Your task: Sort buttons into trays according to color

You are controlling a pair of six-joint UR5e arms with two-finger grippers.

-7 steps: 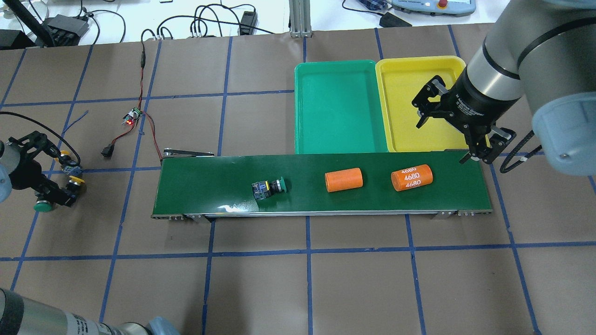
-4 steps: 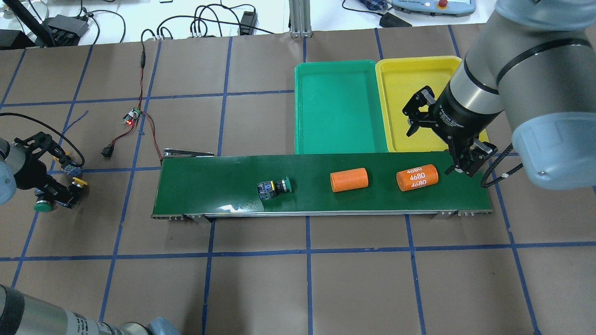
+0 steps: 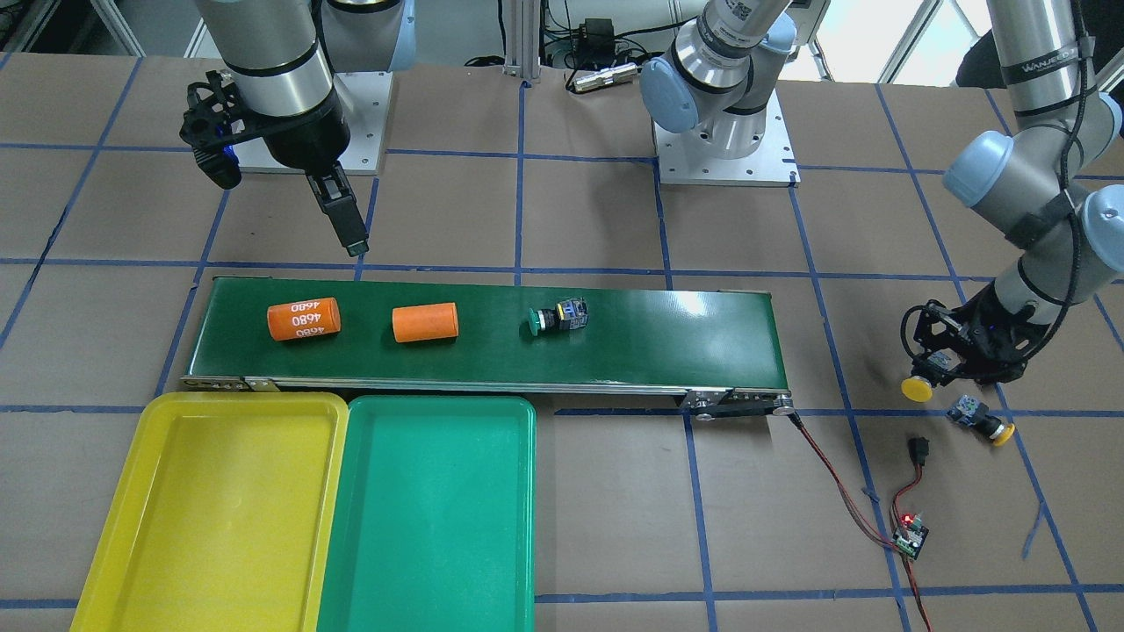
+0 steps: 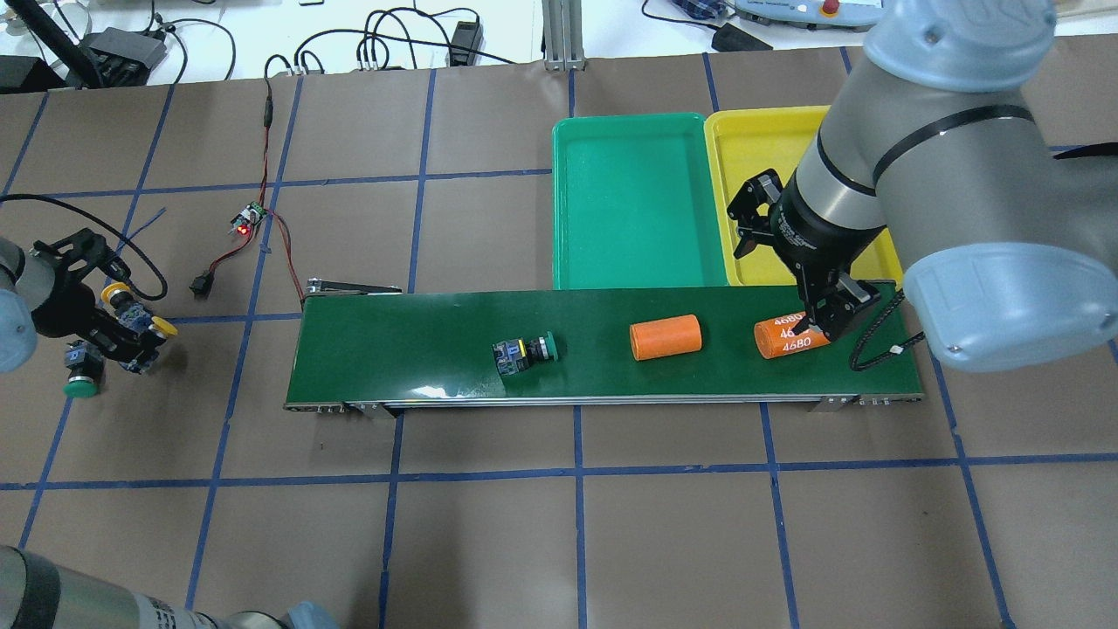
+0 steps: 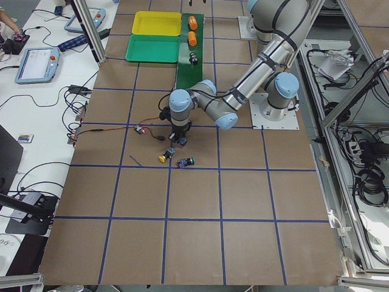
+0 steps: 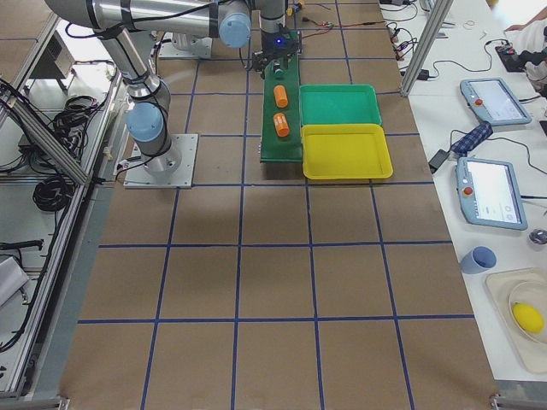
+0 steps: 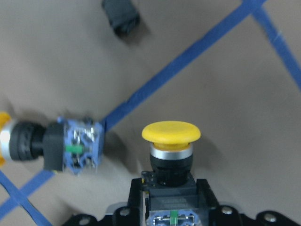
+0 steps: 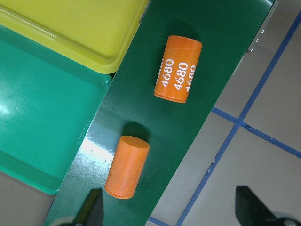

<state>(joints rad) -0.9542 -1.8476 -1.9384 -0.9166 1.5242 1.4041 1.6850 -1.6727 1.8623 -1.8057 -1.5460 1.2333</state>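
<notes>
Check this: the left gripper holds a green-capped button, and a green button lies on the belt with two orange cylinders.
The left gripper holds a yellow-capped button, not green; the left wrist view shows it. A green button does lie on the belt with two orange cylinders.

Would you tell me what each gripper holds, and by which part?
The left gripper holds a yellow-capped push-button switch by its blocky black body; the open right gripper holds nothing.

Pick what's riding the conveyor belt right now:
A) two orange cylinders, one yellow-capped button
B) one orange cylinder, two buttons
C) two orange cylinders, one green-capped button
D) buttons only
C: the belt carries a plain orange cylinder, a 4680-marked cylinder and one green-capped button.
</notes>
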